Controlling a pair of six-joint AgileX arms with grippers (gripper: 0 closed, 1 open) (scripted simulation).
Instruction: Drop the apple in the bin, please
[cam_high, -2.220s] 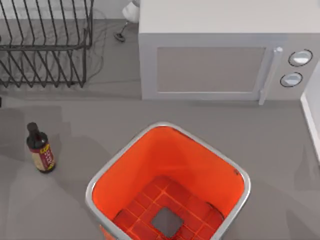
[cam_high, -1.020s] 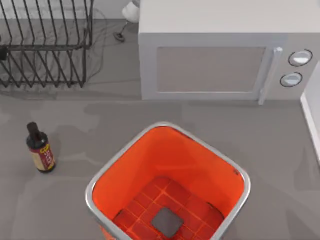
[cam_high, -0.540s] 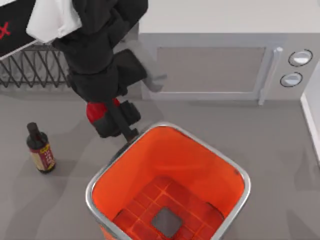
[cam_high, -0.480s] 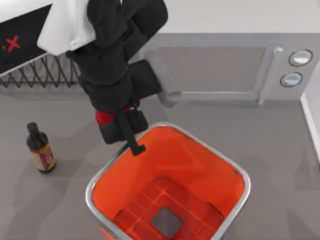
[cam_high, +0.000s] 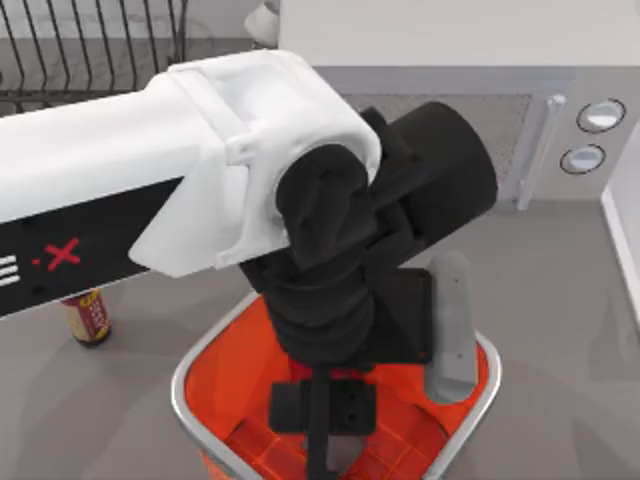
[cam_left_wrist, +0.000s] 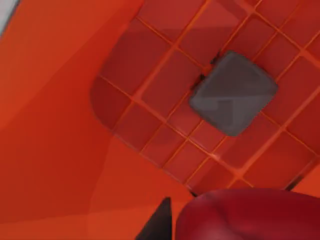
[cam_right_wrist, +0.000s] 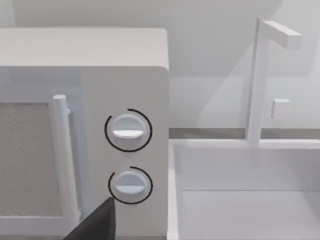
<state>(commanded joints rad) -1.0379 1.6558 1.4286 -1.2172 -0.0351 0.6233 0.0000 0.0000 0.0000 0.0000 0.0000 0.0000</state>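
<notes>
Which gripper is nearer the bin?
Left. The left gripper is over the bin, holding the apple above its gridded floor. The right gripper is off by the microwave, facing its dials.

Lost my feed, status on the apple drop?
Left gripper over the bin, jaws shut on the apple. Right arm parked off to the right. Bin floor bare, nothing in the way.

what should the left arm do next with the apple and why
Probably open the fingers and let go. The left gripper hangs inside the bin's rim in the top view, and the left wrist view has the red apple directly above the bin's gridded floor, so it should fall inside. The right gripper faces the microwave.
</notes>
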